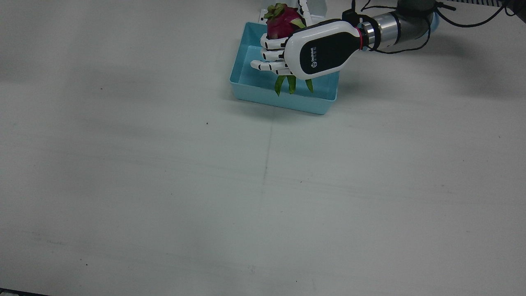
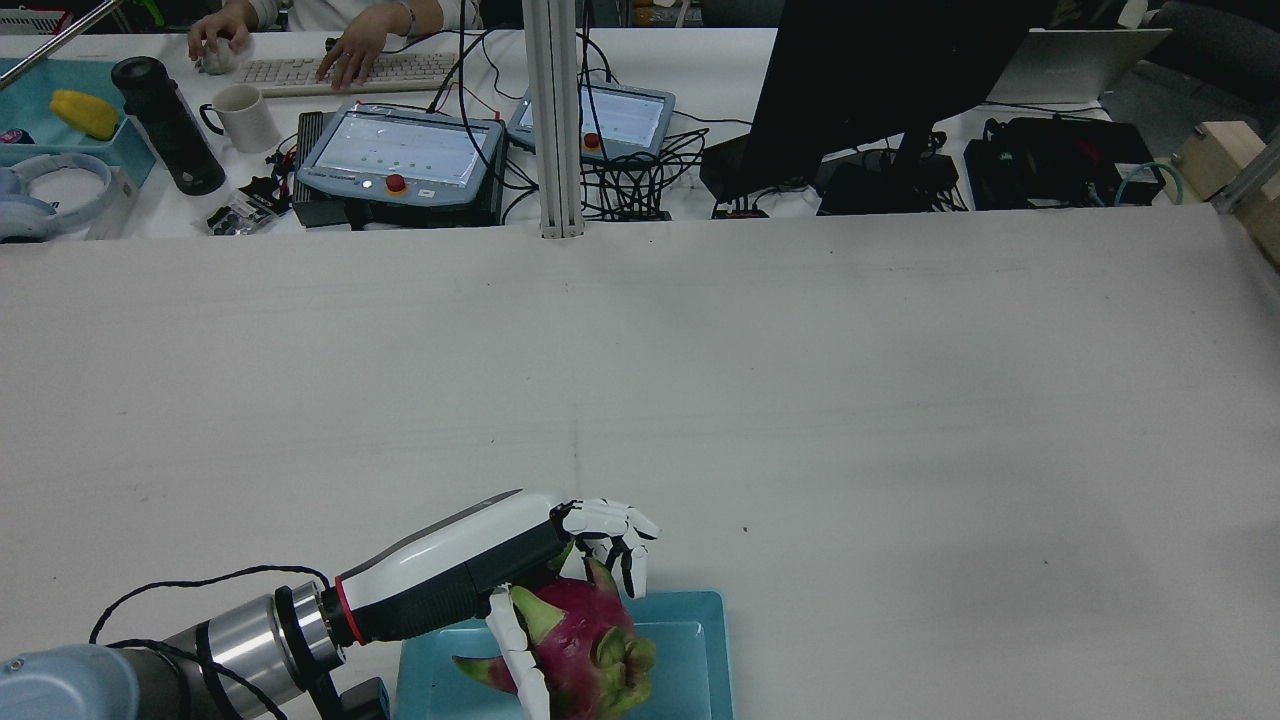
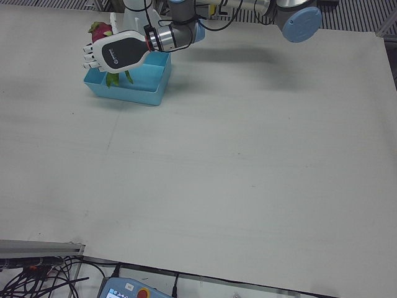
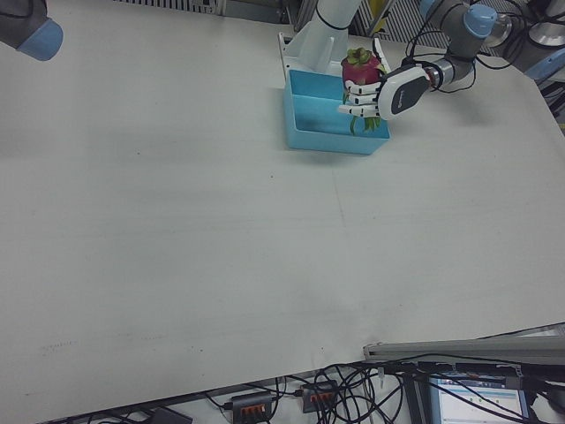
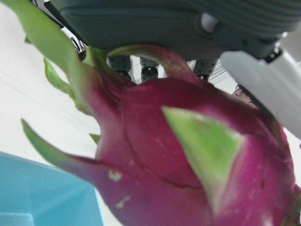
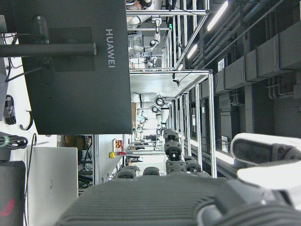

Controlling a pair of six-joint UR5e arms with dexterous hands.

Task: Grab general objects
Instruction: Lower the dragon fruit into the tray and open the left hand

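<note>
Left hand (image 1: 306, 51), white and black, closed round a magenta dragon fruit with green scales (image 1: 281, 22), fingers (image 1: 269, 52) wrapped over it. Fruit held above the shallow light-blue plastic tray (image 1: 246, 80) at the robot-side edge of the white table (image 1: 263, 185). Right hand: palm and fingers only partly seen by its own camera; open and empty.

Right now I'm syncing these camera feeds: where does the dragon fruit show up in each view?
Front view: dragon fruit top centre, held by the left hand over the blue bin.
Rear view: bottom centre.
Left-front view: top left.
Right-front view: top, right of centre.
Left hand view: fills the frame.
Right hand view: not in it.
Shared landmark: the blue bin.
</note>
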